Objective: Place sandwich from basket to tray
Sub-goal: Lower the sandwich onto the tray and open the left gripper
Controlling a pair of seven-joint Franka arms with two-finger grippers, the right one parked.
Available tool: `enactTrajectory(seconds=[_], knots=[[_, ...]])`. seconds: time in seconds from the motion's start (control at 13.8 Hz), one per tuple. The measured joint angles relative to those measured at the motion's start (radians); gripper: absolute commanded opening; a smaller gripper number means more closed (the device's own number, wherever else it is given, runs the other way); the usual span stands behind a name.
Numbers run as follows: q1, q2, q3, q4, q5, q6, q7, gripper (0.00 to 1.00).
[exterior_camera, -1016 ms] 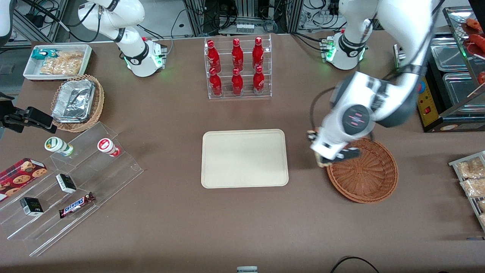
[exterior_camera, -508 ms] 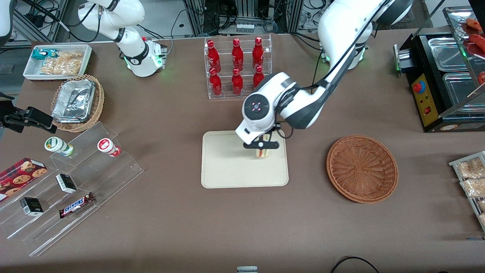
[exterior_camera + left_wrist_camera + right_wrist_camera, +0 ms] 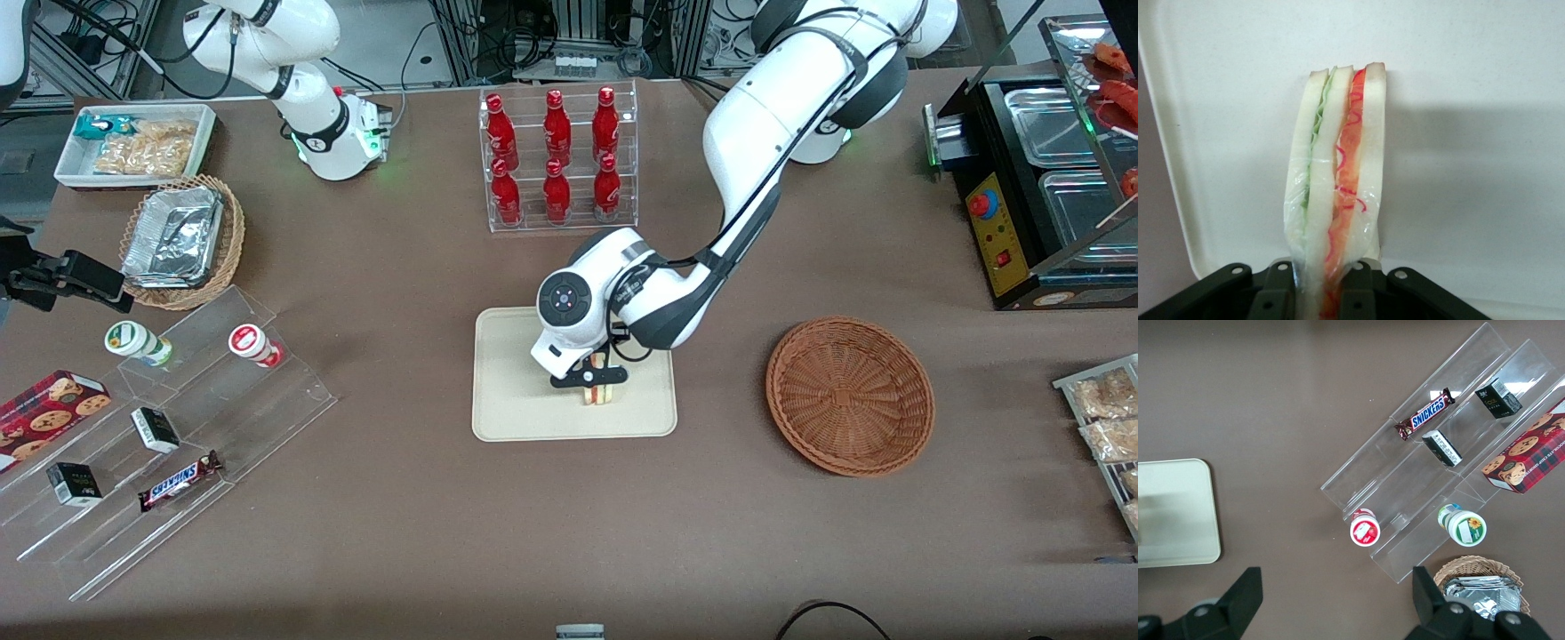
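- Over the tray (image 3: 516,391), toward its 4 o'clock part in the front view, the claw (image 3: 593,380) is clamped on the sandwich (image 3: 597,394); the wrist view shows the black fingers (image 3: 1281,293) pinching the wrapped sandwich (image 3: 1335,180) across its bread faces, cut edge with green and red-orange layers facing the camera.
- Whether the sandwich's lower end touches the tray cannot be told; it hangs close above or on it.
- To finish well, I judge: lower until the wedge rests on the tray, part the fingers gently so the wrap does not cling, then lift straight up; it may tip onto a bread face.
- Basket (image 3: 849,396), at 3 o'clock from the tray on the counter (image 3: 400,533), holds nothing; the tray carries only the sandwich.
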Motion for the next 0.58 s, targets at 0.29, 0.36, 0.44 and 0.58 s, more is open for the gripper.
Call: enactTrajectory(seconds=[0.29, 0.36, 0.44, 0.58], knots=[[-0.014, 0.008, 0.0, 0.024, 0.001, 0.0, -0.002, 0.78], [-0.018, 0.012, 0.0, 0.031, 0.002, 0.0, -0.003, 0.81], [-0.021, 0.015, 0.0, 0.036, 0.002, 0.0, -0.004, 0.89], [-0.022, 0.019, 0.0, 0.045, 0.003, 0.005, -0.005, 1.0]])
